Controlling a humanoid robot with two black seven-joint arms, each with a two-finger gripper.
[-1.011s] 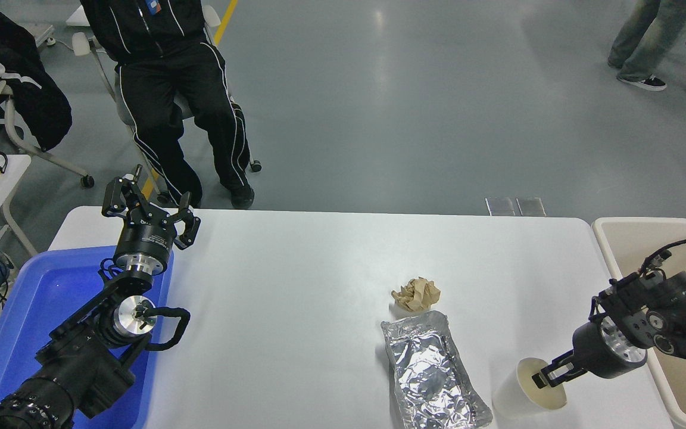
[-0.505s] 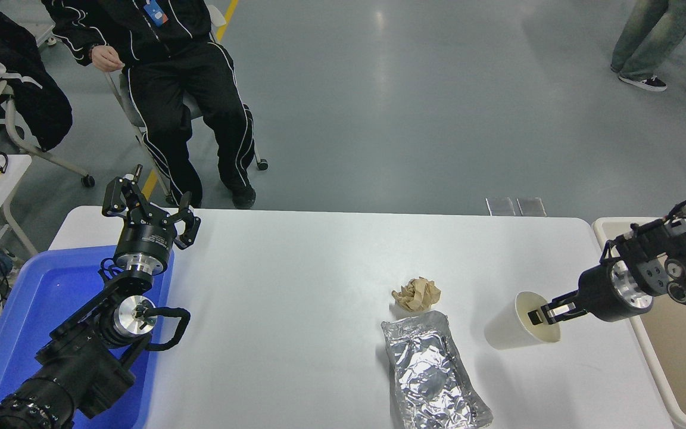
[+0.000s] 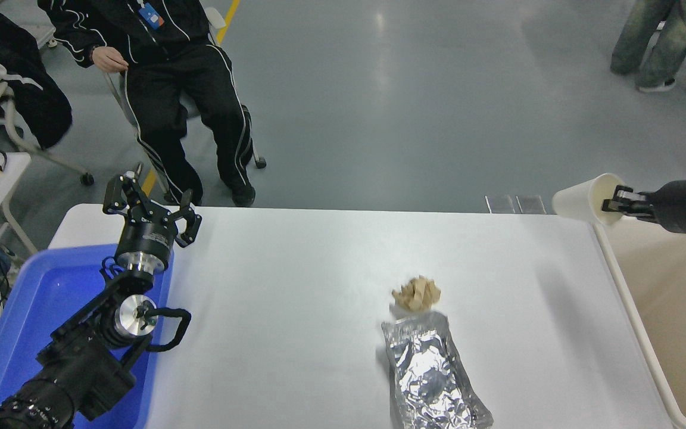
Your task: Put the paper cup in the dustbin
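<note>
I have the right gripper pinched on the rim wall of the paper cup, held sideways in the air above the dustbin's far corner; it looks light, thin, easily crushed, so rim hold suits; left gripper parked, fingers spread.

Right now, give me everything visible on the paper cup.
The paper cup is small, white and tapered, with a rolled rim and a cream inside. It looks like plain paper, undented. It is off the table, lying on its side in the air, mouth toward the right and base toward the left. The right claw grips its rim, one finger apparently inside the mouth. It hangs near the table's far right corner, at the far corner of the beige dustbin. Nothing else touches it.
</note>
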